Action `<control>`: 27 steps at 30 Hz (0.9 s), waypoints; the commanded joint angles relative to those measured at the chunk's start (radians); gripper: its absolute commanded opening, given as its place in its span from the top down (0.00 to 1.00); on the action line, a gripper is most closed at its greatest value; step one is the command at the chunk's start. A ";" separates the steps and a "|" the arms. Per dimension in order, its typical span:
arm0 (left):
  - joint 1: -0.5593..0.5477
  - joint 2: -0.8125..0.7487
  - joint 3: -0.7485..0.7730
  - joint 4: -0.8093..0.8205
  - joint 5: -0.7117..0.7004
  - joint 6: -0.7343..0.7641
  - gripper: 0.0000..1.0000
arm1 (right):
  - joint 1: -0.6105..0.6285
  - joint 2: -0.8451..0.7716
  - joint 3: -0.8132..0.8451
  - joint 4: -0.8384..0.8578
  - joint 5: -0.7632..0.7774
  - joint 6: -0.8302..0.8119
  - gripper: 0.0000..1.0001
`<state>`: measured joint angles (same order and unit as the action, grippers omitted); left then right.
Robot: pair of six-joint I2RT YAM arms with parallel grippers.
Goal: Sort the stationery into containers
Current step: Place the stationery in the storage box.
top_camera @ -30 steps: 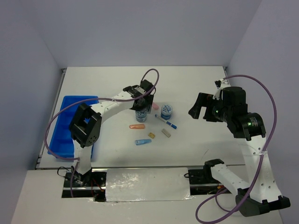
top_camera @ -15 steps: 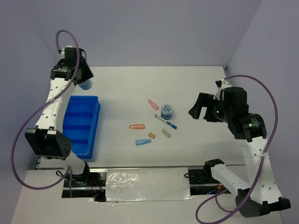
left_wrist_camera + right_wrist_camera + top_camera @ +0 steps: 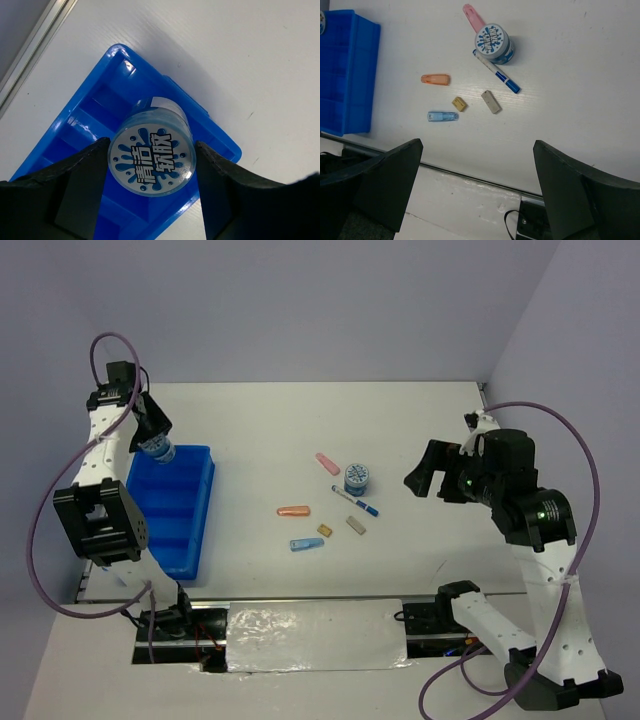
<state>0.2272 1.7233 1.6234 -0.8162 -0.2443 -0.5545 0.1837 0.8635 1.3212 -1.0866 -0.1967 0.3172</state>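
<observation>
My left gripper [image 3: 152,443] is shut on a round blue-and-white tub [image 3: 151,161] and holds it above the far end of the blue tray [image 3: 170,510]; the tray also shows in the left wrist view [image 3: 75,125]. On the table lie the second tub [image 3: 356,478], a white pen with blue cap [image 3: 355,502], a pink stick [image 3: 327,463], an orange stick [image 3: 294,510], a light-blue stick [image 3: 306,544], a tan block [image 3: 324,530] and a grey block [image 3: 355,524]. My right gripper [image 3: 432,472] is open and empty, raised to the right of them.
The tray [image 3: 345,75] sits at the table's left side near the metal edge rail [image 3: 35,45]. The right wrist view shows the table's near edge [image 3: 470,177] below the loose pieces.
My left arm has carried the tub from the middle of the table out to the left, and now lowers it from the far left corner to above the tray's far end. The right arm has hardly moved.
</observation>
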 commanded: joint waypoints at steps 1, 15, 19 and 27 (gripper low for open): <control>0.043 0.016 0.055 0.057 0.028 -0.004 1.00 | 0.007 -0.018 0.007 -0.002 -0.003 -0.004 0.00; 0.061 0.068 0.013 0.063 0.007 -0.002 1.00 | 0.005 -0.006 0.018 -0.006 0.002 -0.006 0.00; 0.066 0.084 0.016 0.052 -0.019 0.001 1.00 | 0.007 0.000 0.023 -0.004 0.000 -0.006 0.00; 0.090 0.082 0.012 0.060 -0.036 0.010 1.00 | 0.007 0.005 0.029 -0.004 0.000 -0.006 0.00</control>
<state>0.2993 1.7924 1.6272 -0.7784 -0.2596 -0.5537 0.1837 0.8673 1.3212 -1.0939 -0.1963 0.3172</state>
